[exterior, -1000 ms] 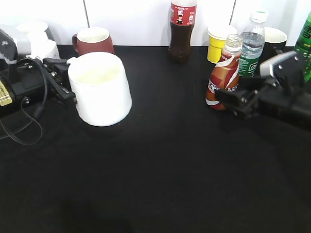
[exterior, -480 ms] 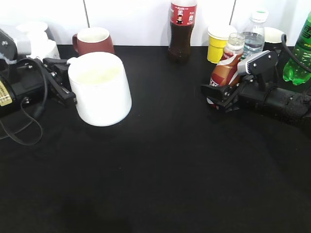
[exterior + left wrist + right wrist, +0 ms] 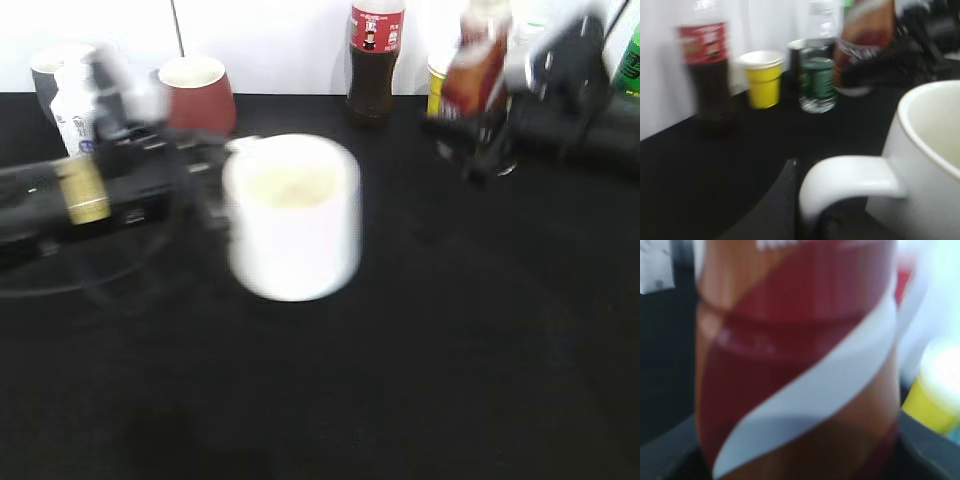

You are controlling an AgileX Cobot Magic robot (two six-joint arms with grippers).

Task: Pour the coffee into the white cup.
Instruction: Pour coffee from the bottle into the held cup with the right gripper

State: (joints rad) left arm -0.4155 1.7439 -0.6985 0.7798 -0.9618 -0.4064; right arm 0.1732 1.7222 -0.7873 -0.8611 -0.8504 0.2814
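Observation:
The white cup (image 3: 292,215) is held in the air over the middle of the black table, blurred by motion; my left gripper (image 3: 205,180) is shut on its handle (image 3: 845,182). The cup's rim fills the right of the left wrist view (image 3: 930,130). My right gripper (image 3: 480,140) is shut on the coffee bottle (image 3: 478,65) and holds it raised at the back right. The bottle's brown, red and white label fills the right wrist view (image 3: 795,365). It also shows in the left wrist view (image 3: 865,45).
At the back stand a dark red mug (image 3: 198,95), a cola bottle (image 3: 374,60), a yellow cup (image 3: 762,77) and a water bottle with a green label (image 3: 817,80). A green bottle (image 3: 630,60) is at the far right edge.
My left gripper has carried the white cup to the right, toward the middle. My right gripper has lifted the coffee bottle off the table and up.

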